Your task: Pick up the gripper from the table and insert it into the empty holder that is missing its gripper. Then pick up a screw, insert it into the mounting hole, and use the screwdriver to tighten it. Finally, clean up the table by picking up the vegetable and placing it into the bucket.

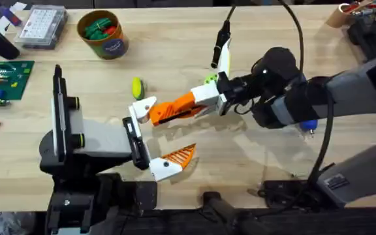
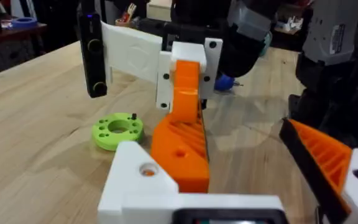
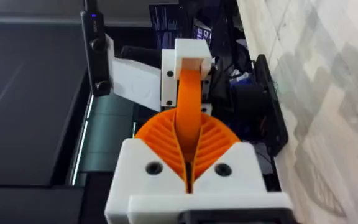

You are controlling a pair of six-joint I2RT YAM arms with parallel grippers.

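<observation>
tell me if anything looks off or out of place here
Nothing is spilled or broken. The right gripper holds the solid orange wedge finger level, its tip at the white angular holder bracket. The small yellow-green vegetable lies loose on the table.

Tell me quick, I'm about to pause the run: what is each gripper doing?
Left gripper: open, holding nothing.
Right gripper: closed on the solid orange gripper.

Open tabletop (image 1: 175, 59) beyond stand unit (image 1: 90, 140) — unobstructed
</observation>
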